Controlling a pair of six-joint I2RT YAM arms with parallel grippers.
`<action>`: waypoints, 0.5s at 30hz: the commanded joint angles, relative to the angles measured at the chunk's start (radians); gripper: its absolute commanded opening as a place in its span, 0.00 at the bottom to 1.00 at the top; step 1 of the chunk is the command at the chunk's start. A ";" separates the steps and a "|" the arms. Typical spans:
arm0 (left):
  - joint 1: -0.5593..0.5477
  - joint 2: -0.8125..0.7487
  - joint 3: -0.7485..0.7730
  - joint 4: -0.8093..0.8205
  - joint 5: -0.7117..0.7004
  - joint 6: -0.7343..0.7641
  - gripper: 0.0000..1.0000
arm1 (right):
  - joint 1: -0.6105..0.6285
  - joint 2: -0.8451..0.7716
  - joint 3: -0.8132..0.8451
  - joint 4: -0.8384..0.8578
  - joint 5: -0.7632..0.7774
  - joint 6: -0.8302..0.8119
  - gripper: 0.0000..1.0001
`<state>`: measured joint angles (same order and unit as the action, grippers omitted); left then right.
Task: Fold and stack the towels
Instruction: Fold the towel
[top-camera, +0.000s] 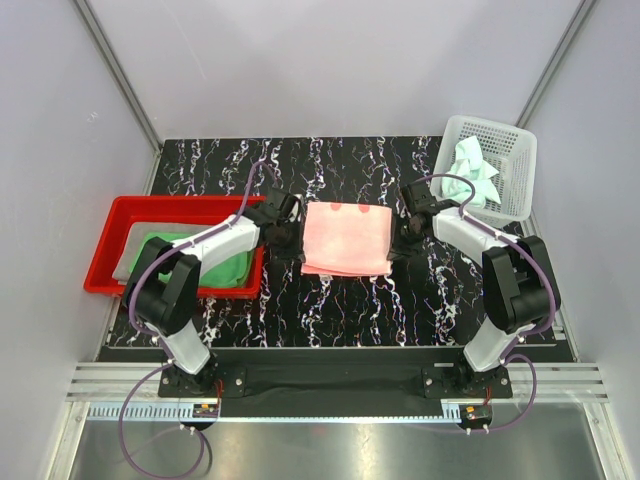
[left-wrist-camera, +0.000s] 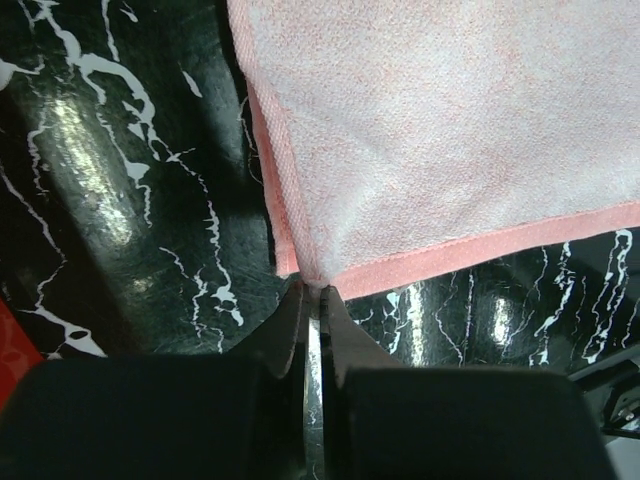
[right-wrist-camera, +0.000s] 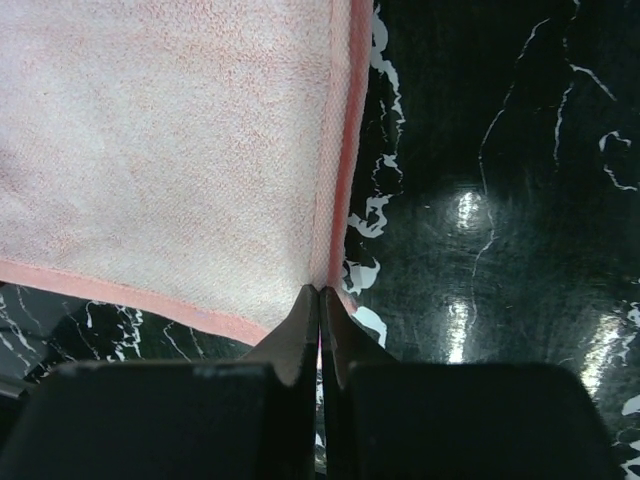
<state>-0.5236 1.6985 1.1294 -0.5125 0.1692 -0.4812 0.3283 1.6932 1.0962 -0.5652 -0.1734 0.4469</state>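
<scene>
- While both arms angle inward in the top view, the salmon-pink towel (top-camera: 346, 240) lies spread at the centre of the black marbled table (top-camera: 330, 310), squarely between the two claws.
- Left gripper (top-camera: 297, 242) meets the towel's 9 o'clock edge, low on that side. Right gripper (top-camera: 396, 243) meets the 3 o'clock edge at about the same height.
- Red tray (top-camera: 108, 255) sits at 9 o'clock on the table. Inside it, the bright green towel (top-camera: 215, 262) rests against the grey towel (top-camera: 138, 248), which shows toward the tray's 9 o'clock side. The left arm crosses above the tray's 3 o'clock end.
- White basket (top-camera: 518, 190) stands at 2 o'clock, well apart from the pink cloth. The pale mint-green towel (top-camera: 476, 170) lies crumpled in it.
- Left wrist view: pink terry fills the frame from 12 round to 3 o'clock, with the hem running along two sides. The corner comes down to 6 o'clock, right at the tips. The left fingers (left-wrist-camera: 285, 330) are pressed together with that corner clamped between them. A second layer of cloth shows along the 9 o'clock hem.
- Right wrist view: the cloth fills from 9 up to 12 o'clock, and bare marbled surface takes the 3 o'clock half. The right fingers (right-wrist-camera: 348, 345) are drawn tight together, pinching the towel's corner where the two hems meet at 6 o'clock.
</scene>
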 joint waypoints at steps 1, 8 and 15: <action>-0.001 -0.028 -0.046 0.096 0.068 -0.052 0.00 | 0.008 -0.014 0.048 -0.048 0.080 -0.043 0.00; -0.015 0.006 -0.118 0.157 0.095 -0.062 0.00 | 0.006 0.029 -0.001 -0.015 0.068 -0.051 0.00; -0.018 0.006 -0.077 0.126 0.076 -0.054 0.00 | 0.008 0.028 0.008 -0.009 0.034 -0.043 0.19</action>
<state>-0.5377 1.7050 1.0149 -0.4091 0.2356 -0.5323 0.3283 1.7283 1.0992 -0.5835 -0.1249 0.4118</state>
